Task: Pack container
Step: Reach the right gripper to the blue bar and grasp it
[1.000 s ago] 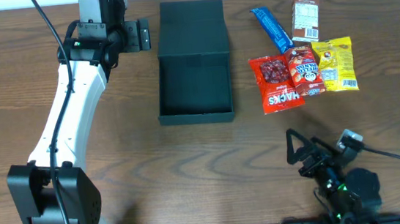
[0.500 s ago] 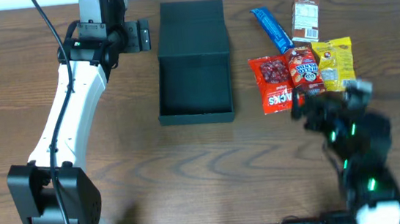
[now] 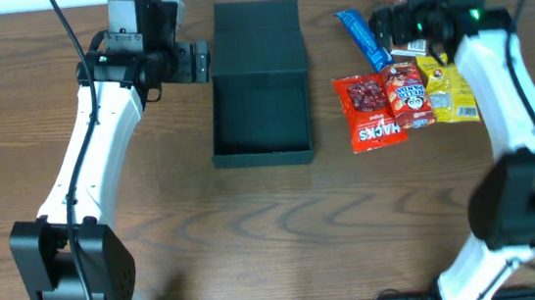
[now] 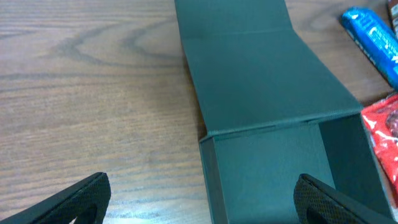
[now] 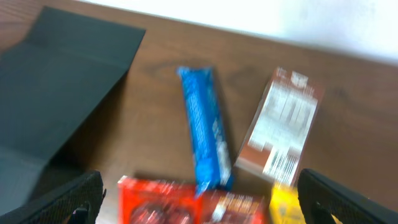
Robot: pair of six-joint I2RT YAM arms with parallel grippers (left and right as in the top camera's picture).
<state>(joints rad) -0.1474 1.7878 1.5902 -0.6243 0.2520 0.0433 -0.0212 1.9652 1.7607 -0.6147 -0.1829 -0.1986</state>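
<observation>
Matte black cardboard container [image 3: 258, 102], crisp-edged, flap [image 3: 256, 35] open on the woodgrain counter [image 3: 256, 230]; glossy snack packets [image 3: 405, 97] nearby, apart; left hand [image 4: 202, 190] and right hand [image 5: 199, 186] both spread wide.

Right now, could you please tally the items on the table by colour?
Red packets: 2
Blue bar: 1
Yellow packet: 1
Brown packet: 1
Black box: 1
Total: 6
</observation>
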